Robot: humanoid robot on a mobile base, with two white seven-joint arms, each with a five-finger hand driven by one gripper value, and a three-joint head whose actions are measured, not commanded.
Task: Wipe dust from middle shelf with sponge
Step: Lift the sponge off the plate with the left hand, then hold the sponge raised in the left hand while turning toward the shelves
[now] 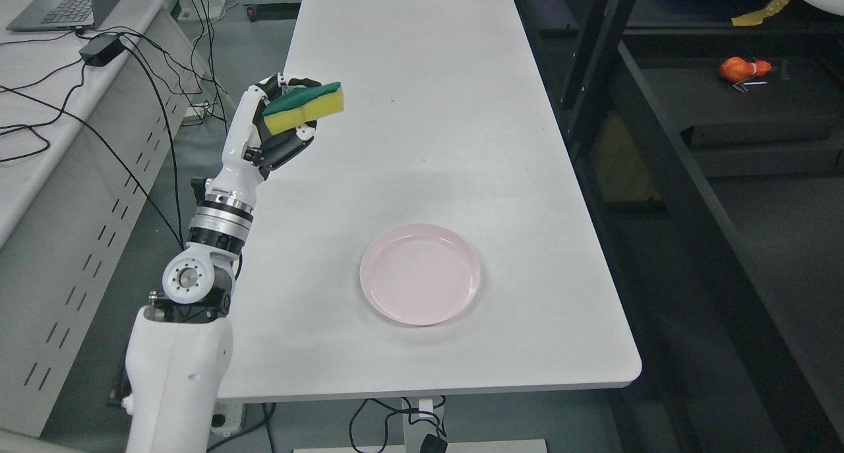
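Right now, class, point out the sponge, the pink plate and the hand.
sponge (304, 107), head view, yellow side face.
pink plate (420, 273), head view, centre of its bare dish.
left hand (273, 133), head view, palm under the sponge.

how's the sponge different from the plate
The sponge is a yellow block with a green top; the plate is a round, pale pink disc. The sponge is held up in the left hand at the table's left edge; the plate lies flat on the table.

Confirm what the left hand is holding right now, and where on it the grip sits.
The left hand holds the sponge, yellow with a green scrub face, gripped at its left end; the right end sticks out free above the table.
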